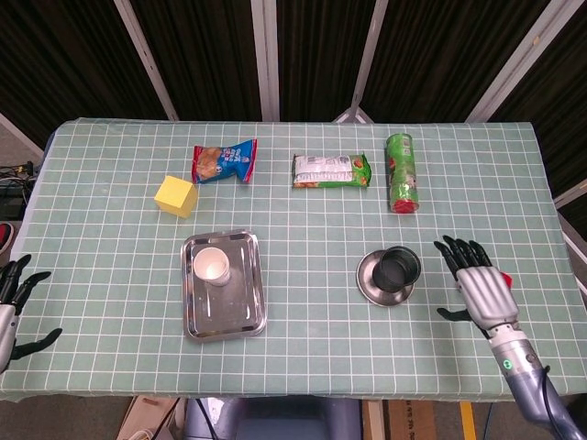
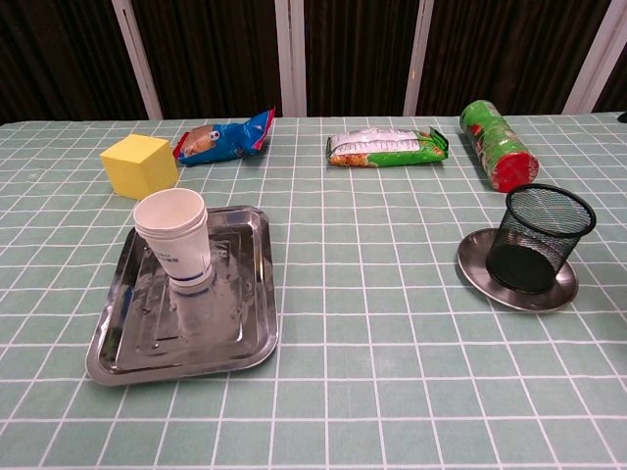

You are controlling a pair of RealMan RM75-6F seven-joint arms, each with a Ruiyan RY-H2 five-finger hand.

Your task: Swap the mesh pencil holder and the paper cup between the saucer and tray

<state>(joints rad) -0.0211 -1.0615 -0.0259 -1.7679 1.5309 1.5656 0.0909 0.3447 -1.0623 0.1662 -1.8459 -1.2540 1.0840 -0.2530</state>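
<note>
The black mesh pencil holder (image 1: 400,267) (image 2: 540,238) stands upright on the dark round saucer (image 1: 371,281) (image 2: 561,290) at the right. The white paper cup (image 1: 212,266) (image 2: 176,238) stands upright in the metal tray (image 1: 224,303) (image 2: 137,351) at the left. My right hand (image 1: 477,283) hovers open just right of the saucer, fingers spread and apart from the holder. My left hand (image 1: 11,307) is open at the table's left front edge, far from the tray. Only a fingertip of my right hand shows in the chest view, at the right edge.
A yellow block (image 1: 176,195), a blue snack bag (image 1: 223,161), a green-white packet (image 1: 331,170) and a green chip can (image 1: 401,172) lie along the back. A red tape roll (image 1: 505,275) peeks out behind my right hand.
</note>
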